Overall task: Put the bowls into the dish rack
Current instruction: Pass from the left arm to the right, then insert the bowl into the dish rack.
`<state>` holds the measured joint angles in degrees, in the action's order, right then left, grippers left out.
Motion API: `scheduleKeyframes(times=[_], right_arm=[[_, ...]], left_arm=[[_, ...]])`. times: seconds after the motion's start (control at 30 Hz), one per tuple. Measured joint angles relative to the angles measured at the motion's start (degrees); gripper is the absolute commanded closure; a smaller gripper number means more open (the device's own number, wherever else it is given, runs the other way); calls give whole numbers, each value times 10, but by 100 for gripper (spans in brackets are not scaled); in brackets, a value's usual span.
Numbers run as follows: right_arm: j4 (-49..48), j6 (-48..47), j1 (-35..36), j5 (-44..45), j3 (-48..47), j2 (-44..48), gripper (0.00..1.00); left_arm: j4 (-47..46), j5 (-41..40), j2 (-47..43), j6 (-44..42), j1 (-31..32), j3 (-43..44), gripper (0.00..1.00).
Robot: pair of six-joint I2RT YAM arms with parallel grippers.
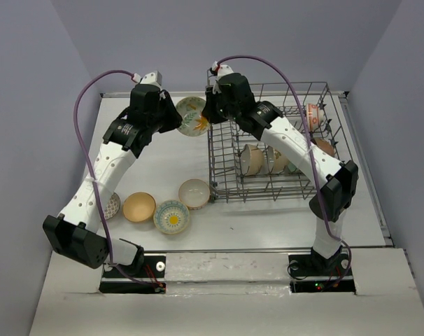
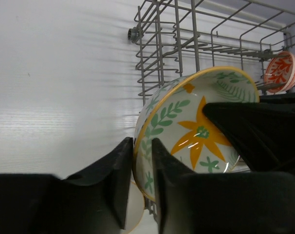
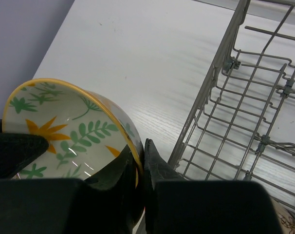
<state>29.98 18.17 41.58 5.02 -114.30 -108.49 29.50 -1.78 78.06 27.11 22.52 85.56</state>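
Note:
A cream floral bowl (image 1: pixel 192 115) with green leaves and an orange flower hangs above the table, just left of the grey wire dish rack (image 1: pixel 282 89). My left gripper (image 1: pixel 177 119) is slightly open astride its left rim, and my right gripper (image 1: pixel 209 114) is shut on its right rim. In the left wrist view the bowl (image 2: pixel 196 126) sits between my fingers, with the gripper (image 2: pixel 142 146) astride the rim. In the right wrist view the bowl (image 3: pixel 64 126) is pinched by the gripper (image 3: pixel 141 156) beside the rack (image 3: pixel 235 97).
The rack holds two cream bowls (image 1: pixel 252 159) (image 1: pixel 276 162), a red-orange patterned bowl (image 1: pixel 313 112) and a brown one (image 1: pixel 325 145). On the table near the front stand a tan bowl (image 1: pixel 139 207), a blue-rimmed yellow-centred bowl (image 1: pixel 171 216), a white bowl (image 1: pixel 194 193) and a patterned bowl (image 1: pixel 112 205) partly under my left arm.

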Motion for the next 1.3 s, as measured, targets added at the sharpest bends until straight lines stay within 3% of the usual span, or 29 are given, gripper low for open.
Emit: scheduleKeyframes(times=[0.1, 0.17, 0.27, 0.5, 0.63, 0.77, 1.03, 1.3], right_arm=[[10, -8, 2, 11, 0, 0, 99], [18, -11, 5, 17, 0, 0, 99], [22, -16, 5, 32, 0, 0, 99], [41, -50, 7, 148, 0, 26, 99], [52, -105, -12, 291, -10, 63, 99], [42, -169, -85, 421, -19, 84, 99], [-99, -383, -203, 621, 33, 45, 99], [-306, -594, -211, 661, 128, -32, 99]], left_arm=[[-6, 2, 0, 3, 2, 1, 35], [-14, 4, 0, 3, 3, 5, 24], [-22, 5, 0, 2, 7, 9, 18], [-40, -12, -9, -6, 7, 2, 16], [-64, -30, -50, -14, 1, -47, 15], [-86, -27, -79, -18, -27, -91, 15], [-131, 26, -78, -18, -92, -182, 14], [-157, 74, -73, -21, -123, -217, 15]])
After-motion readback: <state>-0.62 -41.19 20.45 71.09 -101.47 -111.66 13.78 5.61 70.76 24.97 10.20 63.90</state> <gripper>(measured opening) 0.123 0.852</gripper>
